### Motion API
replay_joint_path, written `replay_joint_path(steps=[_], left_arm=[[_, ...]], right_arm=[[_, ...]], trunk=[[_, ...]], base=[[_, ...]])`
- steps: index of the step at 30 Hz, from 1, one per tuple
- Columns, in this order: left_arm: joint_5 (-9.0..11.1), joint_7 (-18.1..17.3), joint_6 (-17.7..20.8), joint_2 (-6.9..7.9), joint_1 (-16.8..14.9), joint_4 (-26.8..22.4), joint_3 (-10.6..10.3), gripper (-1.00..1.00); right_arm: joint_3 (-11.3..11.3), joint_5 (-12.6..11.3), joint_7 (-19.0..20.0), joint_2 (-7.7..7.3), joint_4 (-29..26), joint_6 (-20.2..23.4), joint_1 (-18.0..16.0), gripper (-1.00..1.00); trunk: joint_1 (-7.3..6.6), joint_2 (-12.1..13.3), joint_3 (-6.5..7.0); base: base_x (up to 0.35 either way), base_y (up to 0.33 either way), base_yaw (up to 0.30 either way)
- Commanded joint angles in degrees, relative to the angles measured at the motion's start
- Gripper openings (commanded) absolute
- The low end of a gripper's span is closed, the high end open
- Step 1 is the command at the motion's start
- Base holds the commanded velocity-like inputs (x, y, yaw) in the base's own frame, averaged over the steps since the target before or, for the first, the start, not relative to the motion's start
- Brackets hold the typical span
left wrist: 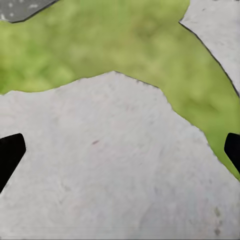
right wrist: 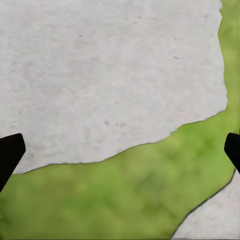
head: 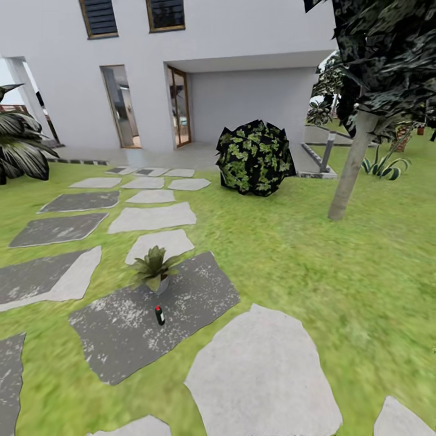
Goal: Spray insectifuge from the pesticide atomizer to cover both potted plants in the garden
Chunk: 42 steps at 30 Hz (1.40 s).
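The pesticide atomizer (head: pixel 160 315) stands upright on a dark grey stepping stone (head: pixel 121 339) in the lawn, a small dark bottle with a red spot near its top. Just behind it sits one potted plant (head: pixel 155 267), a low rosette of pointed green leaves in a pale pot. In the left wrist view my left gripper (left wrist: pixel 120 155) hangs open over a pale stone (left wrist: pixel 110 170), its dark fingertips (left wrist: pixel 10 152) at the frame's sides. My right gripper (right wrist: pixel 120 155) is open too, above a pale stone's (right wrist: pixel 100 75) edge and grass. Nothing is between either pair of fingers.
A dark leafy bush (head: pixel 254 157) stands mid-lawn ahead, a tree trunk (head: pixel 351 163) to its right. Stepping stones (head: pixel 151 216) lead toward the white house (head: pixel 200 66). A big pale stone (head: pixel 260 375) lies close in front. A striped-leaf plant (head: pixel 21 148) grows at the left.
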Motion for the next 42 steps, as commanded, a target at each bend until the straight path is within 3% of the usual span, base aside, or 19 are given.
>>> replay_joint_path(steps=[1, 12, 24, 36, 42], left_arm=[[-0.1, 0.0, -0.2, -0.02, 0.0, 0.0, 0.2, 1.00], [-0.1, 0.0, -0.2, -0.02, 0.0, 0.0, 0.2, 1.00], [-0.2, 0.0, -0.2, -0.02, 0.0, 0.0, 0.2, 1.00], [-0.1, 0.3, -0.2, -0.04, -0.5, -0.8, 0.4, 1.00], [-0.2, 0.5, 0.0, -0.40, -8.5, -0.8, 0.4, 1.00]], right_arm=[[0.0, 0.3, 0.0, -0.02, 0.0, -0.2, 0.0, 1.00], [0.0, 0.3, 0.0, -0.02, 0.0, -0.2, 0.0, 1.00], [-0.2, 0.3, -0.1, -0.02, 0.0, -0.1, 0.0, 1.00], [-0.2, 0.2, -0.4, -0.02, -0.2, -0.2, 0.0, 1.00], [-0.2, 0.1, -0.4, -0.02, -4.0, -0.1, -0.8, 1.00]], trunk=[[0.00, 0.0, -0.05], [0.00, 0.0, -0.05], [0.00, 0.0, -0.05], [0.00, 0.0, -0.05], [0.00, 0.0, -0.05]], base=[[0.066, 0.314, -0.298], [0.086, 0.314, -0.268], [0.149, 0.264, -0.019], [0.147, 0.124, 0.000], [0.006, 0.005, 0.000]])
